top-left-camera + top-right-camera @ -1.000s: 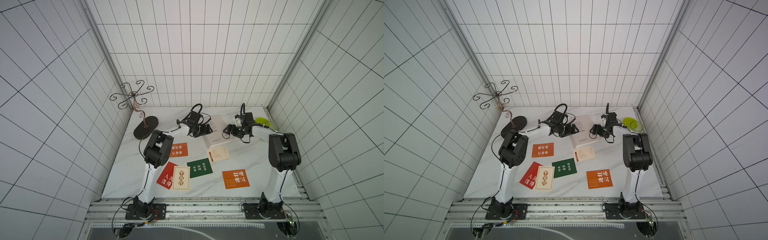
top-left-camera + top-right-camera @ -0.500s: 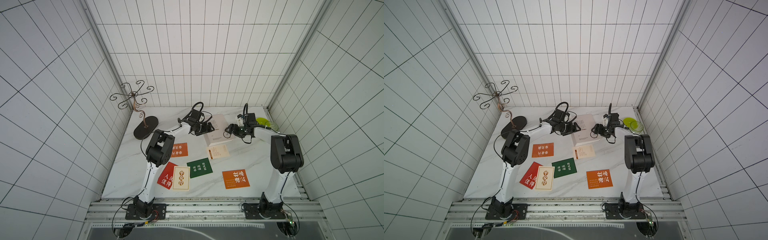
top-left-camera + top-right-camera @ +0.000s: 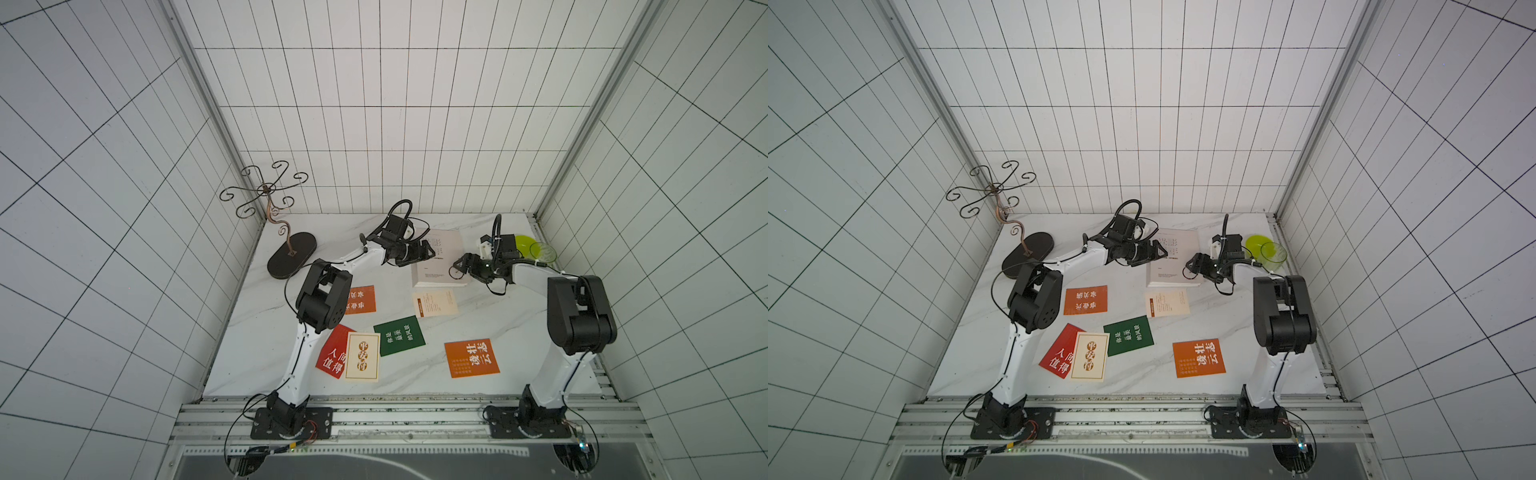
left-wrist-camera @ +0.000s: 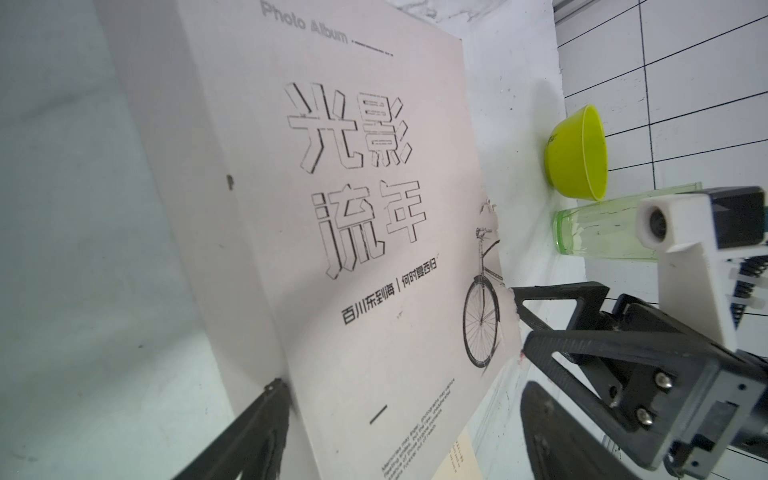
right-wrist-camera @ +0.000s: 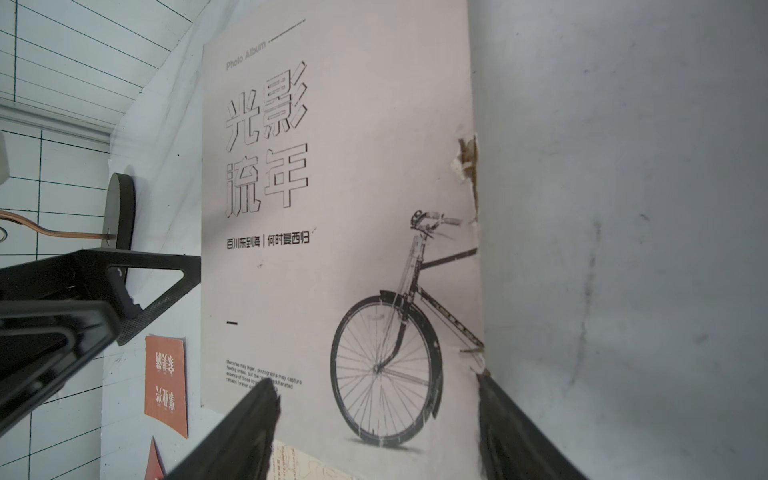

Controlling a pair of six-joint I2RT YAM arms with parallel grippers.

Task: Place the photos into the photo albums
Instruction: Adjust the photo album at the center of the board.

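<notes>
Both top views bright, even diffuse light, soft faint shadows on table (image 3: 519, 324); wide-angle lens bends tiled walls (image 3: 374, 124) at frame edges. Wrist views dimmer w/ bluish cast. Photo album (image 5: 332, 208) cover sharp mid-frame, right gripper fingers (image 5: 249, 432) close-up blurry.

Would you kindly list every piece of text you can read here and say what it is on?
"Photo Album": album cover.
"光影流年": album cover.
"百川东到海 | 何时复西归": album cover.
"人间值得": red card.
"壮志凌云": orange card by the right arm.
"你是最美的风景": green card.
Too small to read: framed cream card, plain cream card, other orange card, the cover's fine print.
</notes>
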